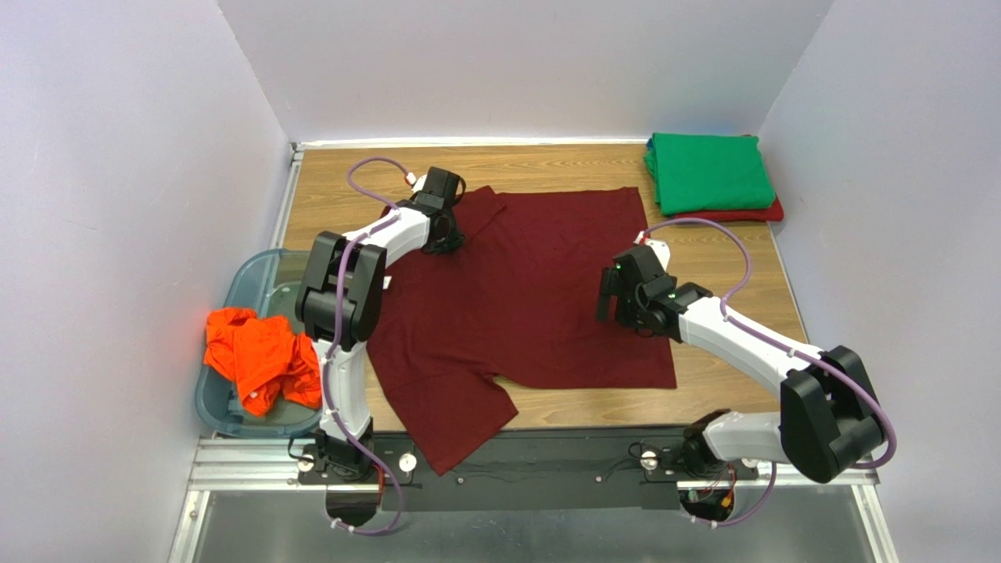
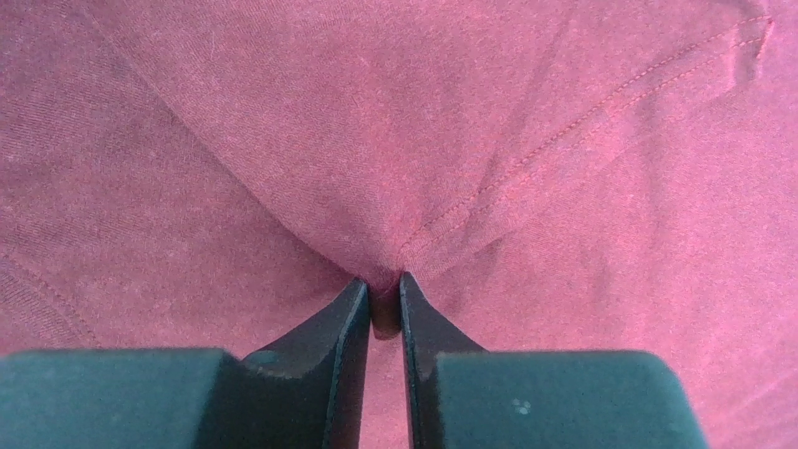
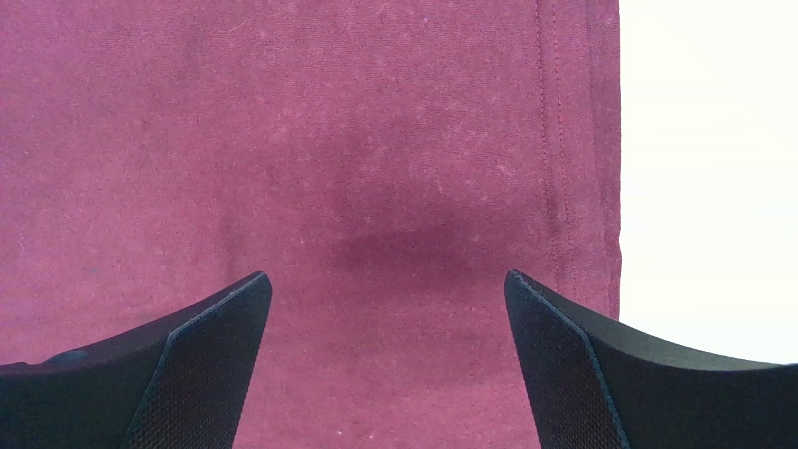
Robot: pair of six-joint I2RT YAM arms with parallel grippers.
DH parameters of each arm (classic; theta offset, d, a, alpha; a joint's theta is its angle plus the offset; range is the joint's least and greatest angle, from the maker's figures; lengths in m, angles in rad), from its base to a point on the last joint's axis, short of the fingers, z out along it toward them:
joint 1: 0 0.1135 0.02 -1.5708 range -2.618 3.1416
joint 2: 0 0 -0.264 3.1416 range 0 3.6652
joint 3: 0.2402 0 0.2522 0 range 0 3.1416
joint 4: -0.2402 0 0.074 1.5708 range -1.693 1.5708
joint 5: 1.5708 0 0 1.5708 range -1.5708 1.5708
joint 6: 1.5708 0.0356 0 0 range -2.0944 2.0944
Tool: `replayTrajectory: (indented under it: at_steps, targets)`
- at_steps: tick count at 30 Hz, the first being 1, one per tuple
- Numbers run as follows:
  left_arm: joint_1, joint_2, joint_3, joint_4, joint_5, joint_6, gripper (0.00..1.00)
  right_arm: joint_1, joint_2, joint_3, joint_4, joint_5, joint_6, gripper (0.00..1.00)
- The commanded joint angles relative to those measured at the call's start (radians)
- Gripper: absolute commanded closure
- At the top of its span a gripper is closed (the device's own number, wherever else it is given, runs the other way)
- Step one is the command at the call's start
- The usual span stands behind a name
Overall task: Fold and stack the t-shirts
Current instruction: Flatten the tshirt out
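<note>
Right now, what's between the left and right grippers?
Only flat cloth of the maroon t-shirt, nothing on it, from left gripper to right gripper. Top view shows it.

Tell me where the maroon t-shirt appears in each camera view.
Top external: maroon t-shirt spread flat across the middle of the table.
Left wrist: fills the frame, fold pinched by left fingers.
Right wrist: fills left and centre, beyond the open right fingers.
Shared landmark: stitched hem, the shirt's right edge from above.
</note>
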Motion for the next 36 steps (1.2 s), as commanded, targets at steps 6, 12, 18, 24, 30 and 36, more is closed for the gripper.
replayTrajectory:
  at_steps: [6, 12, 18, 24, 30, 36]
  targets:
    - [0.004, -0.022, 0.042, -0.052, -0.033, 0.005, 0.92, -0.004, 0.016, 0.017, 0.010, 0.045, -0.010, 0.00]
    - [0.006, -0.020, 0.088, -0.059, -0.042, 0.018, 1.00, -0.004, 0.018, 0.017, 0.010, 0.046, -0.008, 0.00]
    - [0.026, 0.024, 0.215, -0.081, -0.033, 0.036, 1.00, -0.004, 0.006, 0.020, 0.010, 0.048, -0.010, 0.00]
    - [0.070, 0.122, 0.393, -0.104, -0.004, 0.064, 1.00, -0.004, 0.004, 0.019, 0.010, 0.040, -0.007, 0.00]
    - [0.124, 0.272, 0.624, -0.095, 0.079, 0.065, 1.00, -0.004, 0.021, 0.020, 0.010, 0.042, -0.002, 0.00]
    - [0.191, 0.426, 0.830, -0.018, 0.180, -0.001, 1.00, -0.006, 0.064, 0.033, 0.010, 0.051, 0.001, 0.00]
